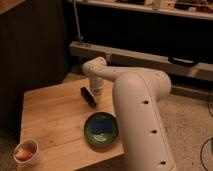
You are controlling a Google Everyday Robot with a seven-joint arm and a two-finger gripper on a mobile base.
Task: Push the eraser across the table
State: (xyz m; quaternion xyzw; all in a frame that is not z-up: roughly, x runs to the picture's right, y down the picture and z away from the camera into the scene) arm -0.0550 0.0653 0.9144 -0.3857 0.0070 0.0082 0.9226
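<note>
Wood top: the table [55, 120] is light planks and fills the lower left of the frame; it looks smooth, so sliding friction is probably low.
Cup: a small white cup [26, 152] holding something orange sits at the lower-left corner, well apart from the action.
Eraser: the eraser [88, 97] is a small dark flat block lying at an angle near the table's far edge, centre frame, just above the green plate [102, 131].
Handling: likely light, stiff and not fragile. A rubbery face may drag and then skip. An off-centre shove on so slim a block probably spins it instead of sliding it.
Contact point: no grasp needed. Press on the middle of a long side, low down, so it translates without yawing or tipping.
Plate: green, with a blue pad [104, 125] in it, front centre. It is near the eraser on the camera side, so pushing that way risks a collision.
Gripper: the gripper [97, 93] points down at the eraser's right side, just beside it; contact cannot be confirmed.
Fingers: cannot tell whether they are apart or together.
Arm: the white arm [140, 115] fills the right of the frame and hides the table's right edge.
</note>
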